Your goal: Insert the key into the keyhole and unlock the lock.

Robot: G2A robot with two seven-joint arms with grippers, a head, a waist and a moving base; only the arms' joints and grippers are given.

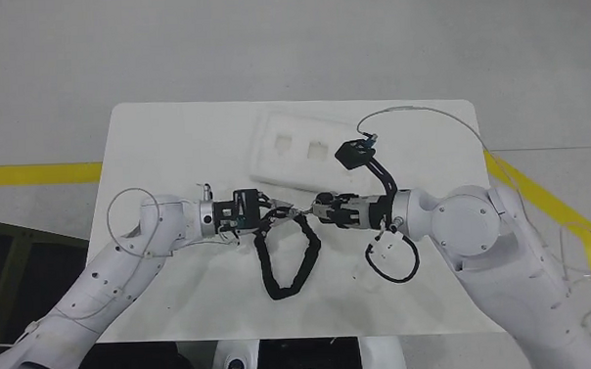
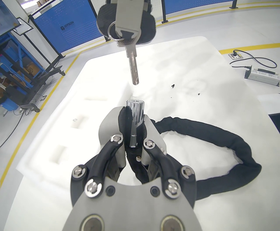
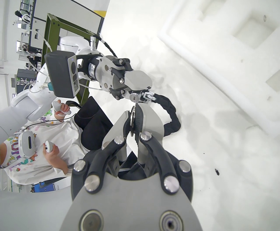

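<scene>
A black sleeved chain lock (image 1: pixel 284 263) lies looped on the white table. My left gripper (image 2: pixel 133 119) is shut on its chrome lock cylinder (image 2: pixel 135 112), whose keyhole end faces the key. My right gripper (image 3: pixel 133 112) is shut on the head of a silver key (image 2: pixel 133 65), its blade pointing at the cylinder with a small gap between tip and keyhole. In the top view the two grippers meet at the table's middle, left gripper (image 1: pixel 267 213) and right gripper (image 1: pixel 316 207). The right wrist view shows the keyhole face (image 3: pixel 133 97) just beyond the key's head.
A white foam tray (image 1: pixel 309 150) with square recesses lies behind the grippers. A black cable loop (image 1: pixel 396 259) hangs under the right arm. A few dark specks (image 2: pixel 173 85) mark the table. The table's front edge is close beneath the chain.
</scene>
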